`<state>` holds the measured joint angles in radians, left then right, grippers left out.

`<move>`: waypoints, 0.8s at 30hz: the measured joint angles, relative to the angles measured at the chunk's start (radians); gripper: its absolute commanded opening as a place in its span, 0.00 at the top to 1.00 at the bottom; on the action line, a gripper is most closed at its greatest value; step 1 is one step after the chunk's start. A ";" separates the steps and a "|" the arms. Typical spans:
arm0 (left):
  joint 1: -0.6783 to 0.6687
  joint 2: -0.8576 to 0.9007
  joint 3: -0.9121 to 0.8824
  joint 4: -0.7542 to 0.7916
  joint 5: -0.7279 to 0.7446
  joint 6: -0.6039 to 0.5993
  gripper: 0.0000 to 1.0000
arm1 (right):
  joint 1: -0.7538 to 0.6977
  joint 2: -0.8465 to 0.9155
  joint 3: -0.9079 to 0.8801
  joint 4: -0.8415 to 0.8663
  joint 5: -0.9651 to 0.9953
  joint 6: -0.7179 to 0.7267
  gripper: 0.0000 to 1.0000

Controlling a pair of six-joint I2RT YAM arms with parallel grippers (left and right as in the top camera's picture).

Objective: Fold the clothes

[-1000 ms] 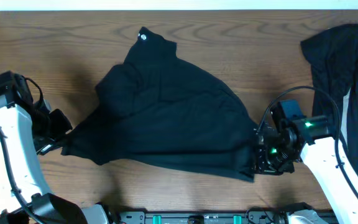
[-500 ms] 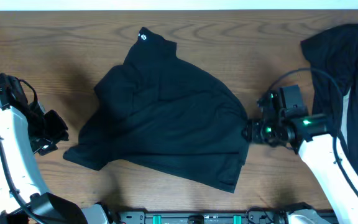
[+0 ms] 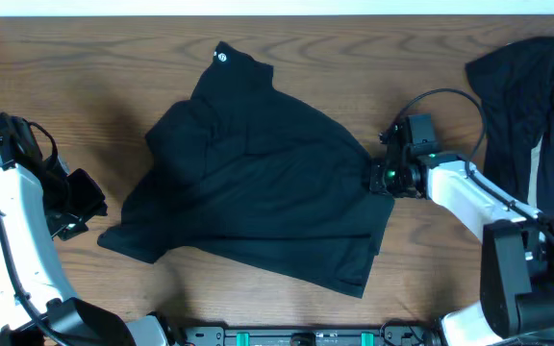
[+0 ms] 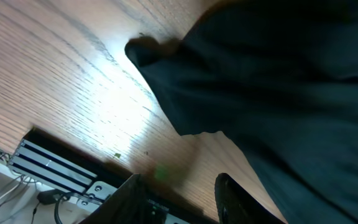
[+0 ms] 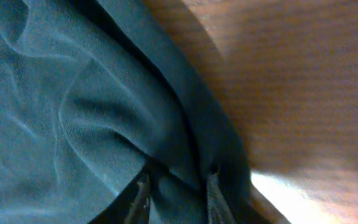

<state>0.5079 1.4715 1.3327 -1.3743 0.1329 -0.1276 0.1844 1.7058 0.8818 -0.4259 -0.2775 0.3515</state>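
Clothes [image 3: 258, 183], one rumpled black garment, lie mid-tabletop [image 3: 431, 58]. Nearest, the left hand [image 3: 77, 207] stands spread and empty just beside the garment's left corner. The right hand [image 3: 379, 182] opens over a fold at its right edge. A small white logo [image 3: 222, 57] marks the far tip. More dark cloth [image 3: 508, 86] lies far right.
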 measured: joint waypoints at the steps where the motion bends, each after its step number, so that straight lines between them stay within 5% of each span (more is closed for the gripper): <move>1: 0.000 0.000 0.000 0.000 0.002 0.000 0.60 | 0.000 0.003 0.000 0.010 -0.005 0.002 0.59; 11: -0.056 0.000 0.000 0.022 0.026 -0.002 0.61 | 0.000 0.003 0.000 0.136 -0.029 0.005 0.66; 15: -0.126 0.000 0.000 0.052 0.063 0.025 0.61 | 0.000 0.005 0.000 0.127 -0.030 0.004 0.54; 24: -0.394 0.002 0.000 0.181 0.205 0.155 0.60 | 0.000 0.020 0.000 0.075 -0.017 0.039 0.99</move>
<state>0.1139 1.4734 1.3323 -1.1934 0.3382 0.0277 0.1848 1.7256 0.8814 -0.3511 -0.2947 0.3901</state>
